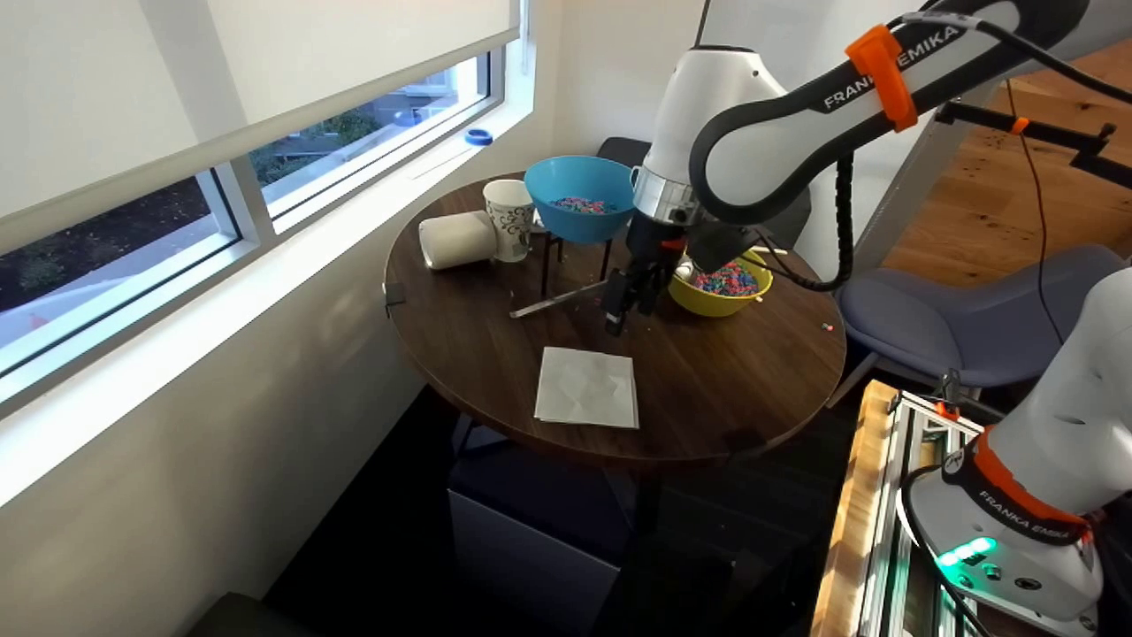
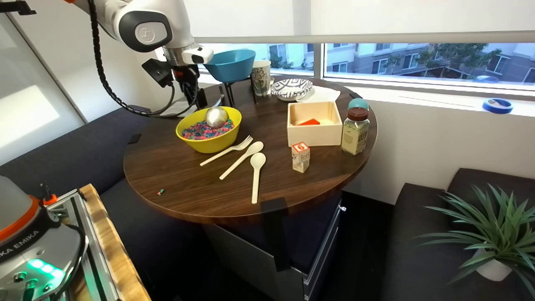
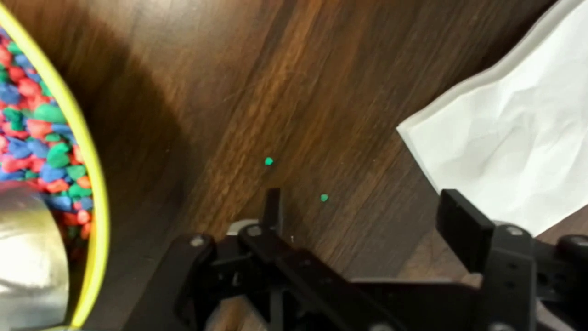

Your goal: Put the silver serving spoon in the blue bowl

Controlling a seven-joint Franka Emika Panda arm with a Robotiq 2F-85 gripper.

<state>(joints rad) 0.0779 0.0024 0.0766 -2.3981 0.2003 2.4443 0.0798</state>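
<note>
The silver serving spoon has its rounded head (image 2: 216,117) on the pink and blue bits in the yellow bowl (image 2: 209,144). Its straight handle (image 1: 555,299) appears to extend over the table; the middle is hidden behind my gripper in an exterior view. The head also shows at the lower left of the wrist view (image 3: 30,262). The light-blue bowl (image 1: 579,181), with some coloured bits inside, stands on a black-legged stand behind my gripper (image 1: 630,311). In the wrist view my gripper (image 3: 365,211) is open and nothing shows between the fingertips. It does not straddle the handle.
White folded paper (image 1: 586,389) lies near the gripper. An upright paper cup (image 1: 510,221) and a tipped cup (image 1: 457,241) are by the blue bowl. A wooden box (image 2: 314,134), a jar (image 2: 355,133), stacked blocks (image 2: 301,158) and pale utensils (image 2: 242,161) share the table.
</note>
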